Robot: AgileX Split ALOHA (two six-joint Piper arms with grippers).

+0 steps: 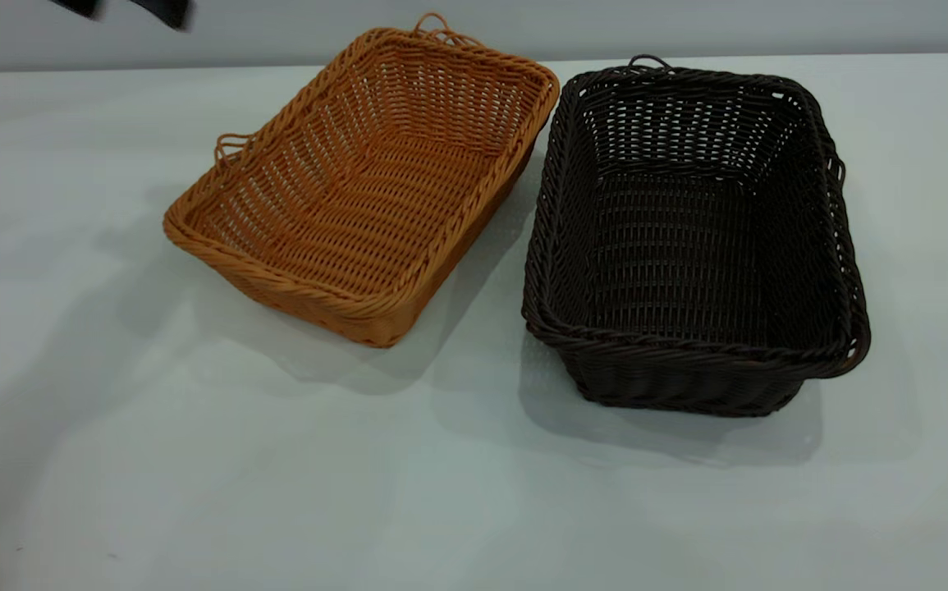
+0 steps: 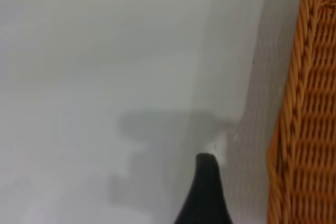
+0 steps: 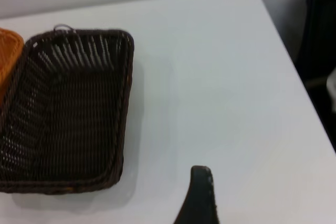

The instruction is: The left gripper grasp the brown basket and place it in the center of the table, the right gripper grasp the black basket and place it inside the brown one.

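The brown basket (image 1: 367, 180) stands on the table (image 1: 194, 460) left of centre, turned at an angle. The black basket (image 1: 691, 238) stands right beside it, and their far corners nearly touch. My left gripper (image 1: 125, 8) is high at the far left, apart from the brown basket, with its two dark fingers spread. In the left wrist view one black finger (image 2: 207, 192) hangs over bare table beside the brown basket's outer wall (image 2: 307, 103). My right gripper shows only in the right wrist view, as one finger (image 3: 201, 195) over bare table beside the black basket (image 3: 65, 108), holding nothing.
Both baskets are empty. The table's far edge (image 1: 892, 56) meets a grey wall. Its right edge (image 3: 294, 66) shows in the right wrist view, with dark objects (image 3: 320, 51) beyond it.
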